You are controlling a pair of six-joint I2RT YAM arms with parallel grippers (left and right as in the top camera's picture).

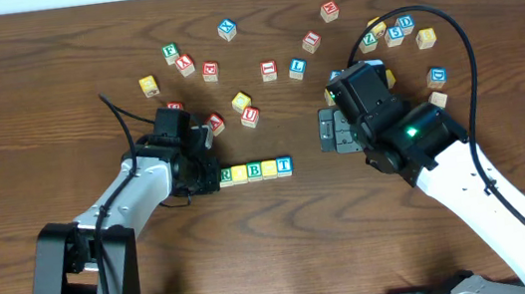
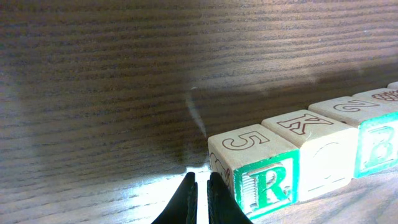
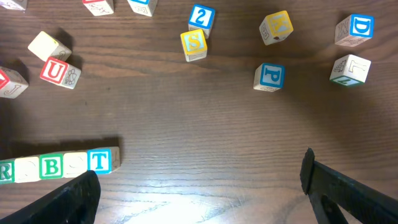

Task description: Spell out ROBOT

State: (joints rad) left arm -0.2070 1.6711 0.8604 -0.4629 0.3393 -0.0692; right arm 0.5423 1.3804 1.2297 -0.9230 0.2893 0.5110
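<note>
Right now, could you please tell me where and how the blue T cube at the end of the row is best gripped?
Take the blue T cube by the two faces parallel to the row, coming down from above. Its inner face sits against the yellow cube, so no finger fits there; those two faces have bare table beside them. The open right end effector looks no nearer than the left one.

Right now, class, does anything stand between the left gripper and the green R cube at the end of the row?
Nothing visible does. The shut left gripper sits right beside the R cube, with no other cube between them. Whether they touch, the wrist view does not settle.
</note>
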